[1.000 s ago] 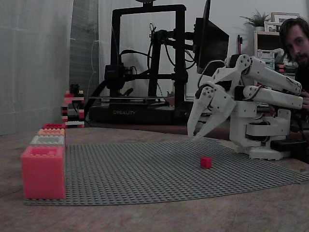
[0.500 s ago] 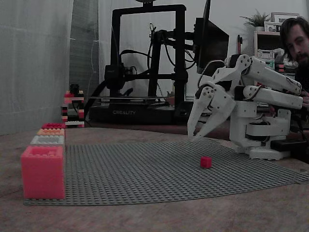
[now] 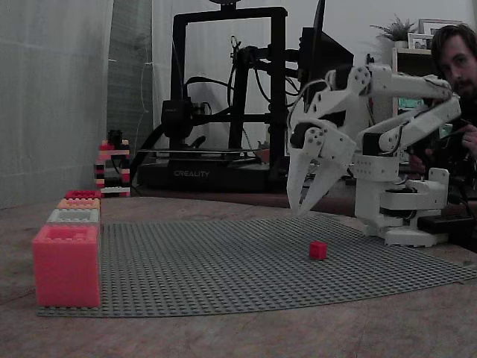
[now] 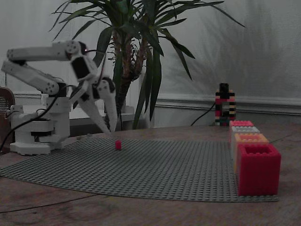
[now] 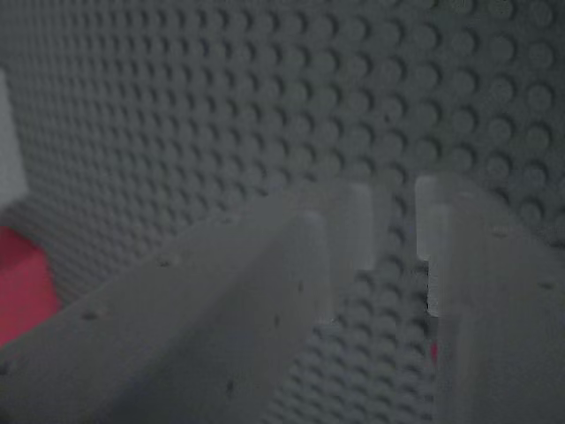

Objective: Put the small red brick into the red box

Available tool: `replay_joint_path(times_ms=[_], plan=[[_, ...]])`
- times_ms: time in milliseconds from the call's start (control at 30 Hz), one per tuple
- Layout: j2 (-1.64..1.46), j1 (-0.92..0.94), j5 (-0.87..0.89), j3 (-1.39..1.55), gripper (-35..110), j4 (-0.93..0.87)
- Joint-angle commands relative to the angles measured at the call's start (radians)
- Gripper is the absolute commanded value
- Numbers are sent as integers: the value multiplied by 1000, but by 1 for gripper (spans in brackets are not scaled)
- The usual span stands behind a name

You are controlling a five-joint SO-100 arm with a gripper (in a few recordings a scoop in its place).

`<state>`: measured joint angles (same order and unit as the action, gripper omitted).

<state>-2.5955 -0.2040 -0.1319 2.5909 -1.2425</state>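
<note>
The small red brick (image 3: 318, 250) (image 4: 118, 144) sits alone on the grey studded baseplate (image 3: 223, 261) (image 4: 178, 165). My white gripper (image 3: 297, 210) (image 4: 111, 132) hangs fingers-down just above the plate, a little behind the brick and apart from it. In the wrist view the gripper (image 5: 402, 230) is open by a narrow gap, with only baseplate studs (image 5: 265, 106) between the fingers. The red box (image 3: 82, 194) (image 4: 241, 123) is a big open-topped box at the far end of a row of boxes along the plate's edge.
In that row stand a big pinkish-red block (image 3: 65, 265) (image 4: 258, 169), a grey box (image 3: 73, 216) and an orange box (image 3: 78, 203). A striped brick tower (image 3: 112, 168) (image 4: 224, 104), a 3D printer (image 3: 223, 97) and a plant (image 4: 131, 47) stand beyond the plate. A person (image 3: 456, 63) sits behind the arm's base (image 3: 399, 201).
The arm has lifted its upper links and the gripper has swung slightly left into a steeper, more downward pose. The small red brick has stayed put.
</note>
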Motion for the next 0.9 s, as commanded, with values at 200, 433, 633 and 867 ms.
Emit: replay_joint_path(times_ms=[200,433,633,867], plan=[[256,-210,-61,-169,3,14],[359,-284,-54,-196,9,67],[414,-324,-44,-213,14,77],[420,-356,-31,-221,20,71]])
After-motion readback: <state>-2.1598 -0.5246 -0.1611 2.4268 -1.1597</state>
